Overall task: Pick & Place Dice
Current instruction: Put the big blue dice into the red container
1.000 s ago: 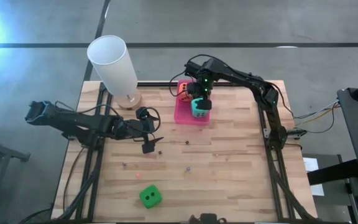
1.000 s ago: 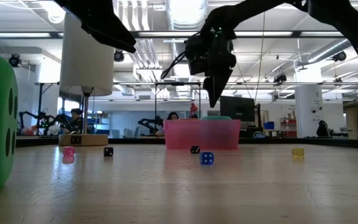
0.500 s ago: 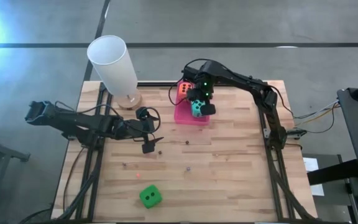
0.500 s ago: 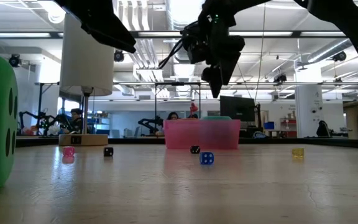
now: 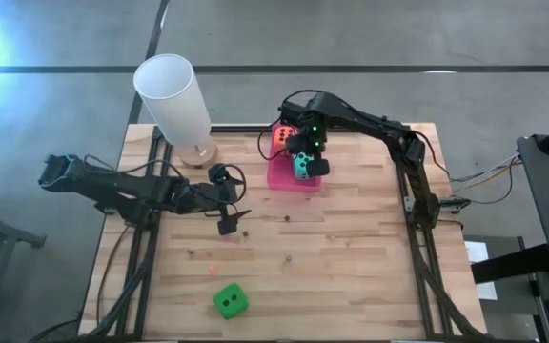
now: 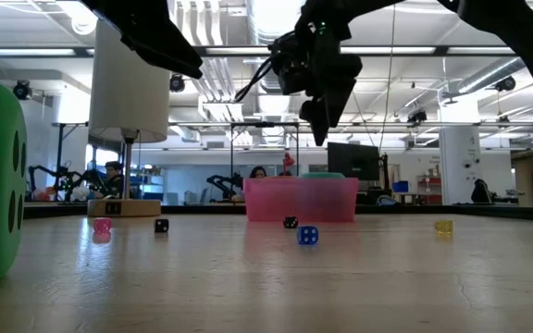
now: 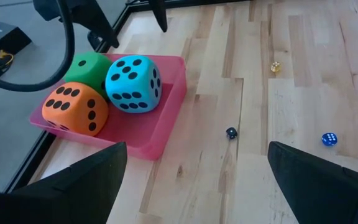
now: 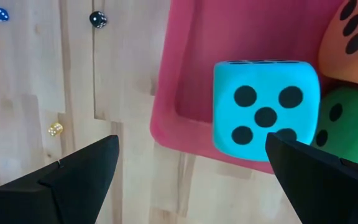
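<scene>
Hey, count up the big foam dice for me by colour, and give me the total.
Green dice: 2, one on the table, one in the pink tray
Orange die: 1
Teal die: 1
Total: 4

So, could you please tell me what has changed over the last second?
The right hand, open and empty, has lifted away above the pink tray, leaving the teal die inside. The left hand, the green die on the table and the tray stayed put.
</scene>
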Robot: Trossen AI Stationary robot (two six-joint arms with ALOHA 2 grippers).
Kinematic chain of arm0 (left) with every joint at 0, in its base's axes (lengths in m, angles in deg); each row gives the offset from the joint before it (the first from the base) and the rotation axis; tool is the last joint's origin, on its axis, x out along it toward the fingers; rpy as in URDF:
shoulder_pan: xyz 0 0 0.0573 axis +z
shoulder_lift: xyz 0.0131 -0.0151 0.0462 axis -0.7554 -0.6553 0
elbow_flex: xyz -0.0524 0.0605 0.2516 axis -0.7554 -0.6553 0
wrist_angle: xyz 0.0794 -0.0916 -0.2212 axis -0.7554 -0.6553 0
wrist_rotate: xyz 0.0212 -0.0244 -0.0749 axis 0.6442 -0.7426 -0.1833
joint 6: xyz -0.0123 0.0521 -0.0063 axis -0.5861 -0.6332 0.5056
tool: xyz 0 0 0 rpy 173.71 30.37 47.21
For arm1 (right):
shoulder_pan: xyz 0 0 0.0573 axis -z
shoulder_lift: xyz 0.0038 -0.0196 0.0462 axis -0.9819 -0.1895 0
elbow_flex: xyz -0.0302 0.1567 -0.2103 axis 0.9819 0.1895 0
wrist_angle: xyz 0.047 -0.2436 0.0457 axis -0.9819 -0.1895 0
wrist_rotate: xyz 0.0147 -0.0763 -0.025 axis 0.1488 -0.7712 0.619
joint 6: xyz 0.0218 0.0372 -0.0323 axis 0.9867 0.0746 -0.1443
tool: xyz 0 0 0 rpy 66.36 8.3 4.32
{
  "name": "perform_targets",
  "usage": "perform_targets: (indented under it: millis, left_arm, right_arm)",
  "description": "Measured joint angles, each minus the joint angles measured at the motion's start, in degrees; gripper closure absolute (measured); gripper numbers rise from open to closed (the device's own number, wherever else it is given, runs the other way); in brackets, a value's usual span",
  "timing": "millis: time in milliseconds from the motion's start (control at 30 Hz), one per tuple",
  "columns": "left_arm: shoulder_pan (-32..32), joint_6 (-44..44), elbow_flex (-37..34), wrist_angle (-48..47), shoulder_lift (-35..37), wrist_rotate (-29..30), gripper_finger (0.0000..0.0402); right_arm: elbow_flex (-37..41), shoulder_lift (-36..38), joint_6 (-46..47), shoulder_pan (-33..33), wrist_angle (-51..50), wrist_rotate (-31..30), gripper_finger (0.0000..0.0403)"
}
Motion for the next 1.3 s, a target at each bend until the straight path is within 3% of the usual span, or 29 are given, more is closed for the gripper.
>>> perform_targets:
  millis: [367,667,1133,1300]
  left_arm:
    - [0.0,-0.2,0.0,0.0,0.0,0.0,0.0010]
    - [0.0,0.0,0.0,-1.3,0.0,0.0,0.0011]
    - [0.0,0.5,0.0,-1.4,0.0,0.0,0.0011]
    - [0.0,0.4,0.0,-1.4,0.0,0.0,0.0008]
  right_arm:
    - [0.0,0.0,0.7,0.0,5.6,0.4,0.0003]
    - [1.9,0.0,-2.2,-1.5,5.2,11.2,0.0003]
    - [10.1,-0.2,-6.6,-1.6,15.9,10.3,0.0003]
    - [11.0,-0.2,-7.1,-1.5,17.9,5.0,0.0003]
